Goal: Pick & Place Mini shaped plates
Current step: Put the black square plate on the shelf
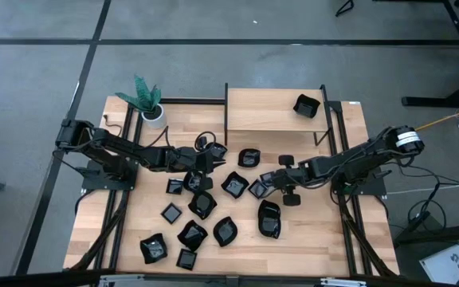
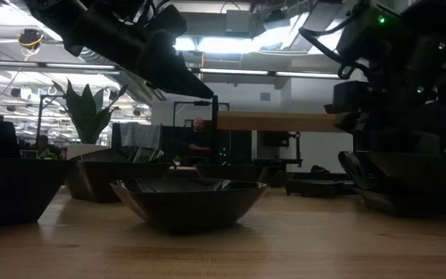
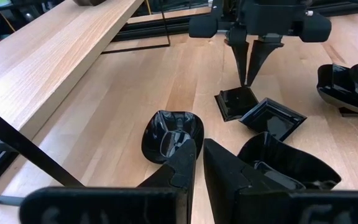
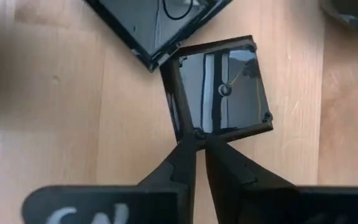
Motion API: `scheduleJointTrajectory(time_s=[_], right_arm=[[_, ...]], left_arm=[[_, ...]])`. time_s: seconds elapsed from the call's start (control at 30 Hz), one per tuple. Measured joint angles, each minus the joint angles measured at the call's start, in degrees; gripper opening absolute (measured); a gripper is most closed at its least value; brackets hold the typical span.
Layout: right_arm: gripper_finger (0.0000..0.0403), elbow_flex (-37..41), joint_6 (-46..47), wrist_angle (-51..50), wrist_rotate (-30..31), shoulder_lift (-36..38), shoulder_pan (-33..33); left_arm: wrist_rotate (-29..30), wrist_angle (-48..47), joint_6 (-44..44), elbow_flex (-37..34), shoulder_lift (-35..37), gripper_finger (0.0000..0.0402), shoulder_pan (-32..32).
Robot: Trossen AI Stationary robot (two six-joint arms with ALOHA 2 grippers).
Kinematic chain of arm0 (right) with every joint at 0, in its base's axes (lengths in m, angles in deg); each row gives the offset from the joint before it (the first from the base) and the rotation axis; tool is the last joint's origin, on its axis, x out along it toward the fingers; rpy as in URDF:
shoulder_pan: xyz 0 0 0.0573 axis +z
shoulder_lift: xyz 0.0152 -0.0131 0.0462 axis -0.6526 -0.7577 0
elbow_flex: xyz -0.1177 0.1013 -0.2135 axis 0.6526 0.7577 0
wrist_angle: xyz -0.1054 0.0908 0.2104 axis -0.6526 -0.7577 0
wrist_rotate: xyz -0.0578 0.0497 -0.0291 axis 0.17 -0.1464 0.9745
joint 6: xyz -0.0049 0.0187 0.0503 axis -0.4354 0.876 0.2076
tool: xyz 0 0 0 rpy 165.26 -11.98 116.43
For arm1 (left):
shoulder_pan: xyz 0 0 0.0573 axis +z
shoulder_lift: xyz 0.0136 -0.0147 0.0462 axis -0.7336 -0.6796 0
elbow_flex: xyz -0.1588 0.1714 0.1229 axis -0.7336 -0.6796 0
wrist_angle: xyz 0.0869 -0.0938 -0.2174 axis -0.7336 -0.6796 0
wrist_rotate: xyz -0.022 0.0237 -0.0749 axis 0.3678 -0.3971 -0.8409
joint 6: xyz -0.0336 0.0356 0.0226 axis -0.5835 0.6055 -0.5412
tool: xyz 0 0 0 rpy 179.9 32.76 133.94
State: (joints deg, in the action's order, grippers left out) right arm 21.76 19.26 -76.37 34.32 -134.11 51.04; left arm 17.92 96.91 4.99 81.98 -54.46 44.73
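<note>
Several glossy black mini shaped plates lie scattered over the wooden table [image 1: 325, 231]. My right gripper [image 4: 201, 142] reaches in from the right and points steeply down at a small square plate [image 4: 225, 87], which lies flat beside a larger square plate [image 4: 160, 25]. The left wrist view shows the same gripper [image 3: 248, 82] and the same plate [image 3: 235, 102]. My left gripper [image 3: 199, 155] hangs shut above the table's middle [image 1: 212, 162]. It holds nothing and stands over a rounded plate [image 3: 173, 134]. My right gripper opens its fingertips [image 4: 188, 146] at the rim at one corner of the small square plate [image 4: 196, 132]. Only the tips are at the rim. The fingers come from above, slanting in from the table's right. The plate lies flat on the table.
A raised wooden shelf [image 1: 273, 112] stands at the far side with one black plate [image 1: 306, 105] on it. A white pot with a green plant [image 1: 154, 114] is at the far left. More plates crowd the middle and near left. A person [image 2: 200, 139] stands far behind.
</note>
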Motion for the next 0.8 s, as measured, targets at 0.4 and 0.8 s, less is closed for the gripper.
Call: scheduleJointTrajectory(time_s=[0.4, 0.8], right_arm=[[0.0053, -2.17, -9.26, -0.53, -0.13, -0.04, -0.02], [0.0054, -4.26, -15.99, -6.09, -2.63, -0.04, 0.00]], left_arm=[[0.07, 0.00, 0.00, 0.00, 0.00, 0.0027, 0.00], [0.09, 0.00, -0.02, 0.00, 0.00, 0.0027, 0.00]])
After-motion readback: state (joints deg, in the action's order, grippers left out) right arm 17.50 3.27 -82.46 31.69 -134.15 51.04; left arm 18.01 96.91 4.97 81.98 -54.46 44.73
